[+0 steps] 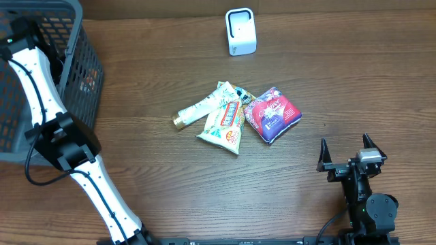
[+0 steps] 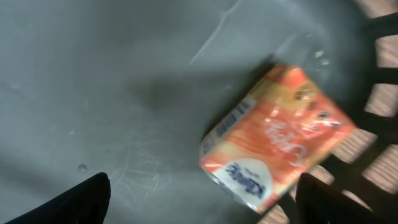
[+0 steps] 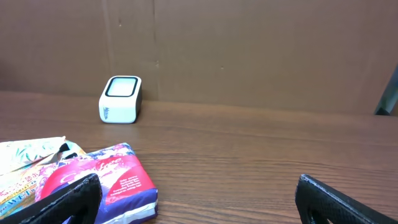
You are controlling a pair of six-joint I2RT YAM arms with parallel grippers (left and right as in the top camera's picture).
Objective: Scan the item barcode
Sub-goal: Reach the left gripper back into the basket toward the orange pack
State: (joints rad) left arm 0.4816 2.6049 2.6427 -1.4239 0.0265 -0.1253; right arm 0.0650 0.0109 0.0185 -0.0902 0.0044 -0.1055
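In the left wrist view an orange tissue pack (image 2: 277, 137) lies tilted on the grey floor of the basket (image 2: 93, 74), against its slatted wall. My left gripper (image 2: 202, 208) hovers over it, open, with the pack's near corner close to the right finger (image 2: 348, 202) and nothing gripped. From overhead the left arm (image 1: 34, 71) reaches into the basket (image 1: 82, 82) and its fingers are hidden. The white scanner (image 1: 240, 32) stands at the table's far side. My right gripper (image 1: 347, 148) rests open at the front right, empty.
A pile lies mid-table: a cream tube (image 1: 197, 109), a snack packet (image 1: 225, 126) and a red-purple tissue pack (image 1: 272, 114). The right wrist view has that pack (image 3: 102, 183) just left of the fingers and the scanner (image 3: 121, 99) beyond, before a brown wall.
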